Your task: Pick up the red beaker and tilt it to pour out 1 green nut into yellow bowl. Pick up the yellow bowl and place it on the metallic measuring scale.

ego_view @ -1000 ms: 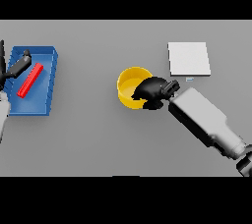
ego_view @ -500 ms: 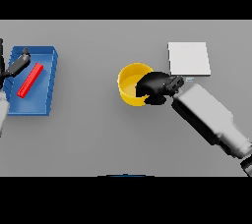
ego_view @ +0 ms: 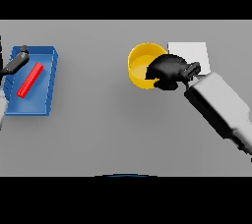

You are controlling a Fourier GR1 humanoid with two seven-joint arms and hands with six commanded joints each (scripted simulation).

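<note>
Right hand (ego_view: 167, 70) with fingers curled round yellow bowl (ego_view: 140, 66), beside scale (ego_view: 194, 53); left hand (ego_view: 15, 62), grip unclear, over blue tray (ego_view: 47, 78).

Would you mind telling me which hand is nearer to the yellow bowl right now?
The right. The right hand is curled over the near-right rim of the yellow bowl, gripping it. The left hand is far off at the table's left edge, over the blue tray.

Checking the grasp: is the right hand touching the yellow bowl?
Touching. The head view shows the right hand with fingers curled over the yellow bowl at its right rim, no gap visible.
</note>
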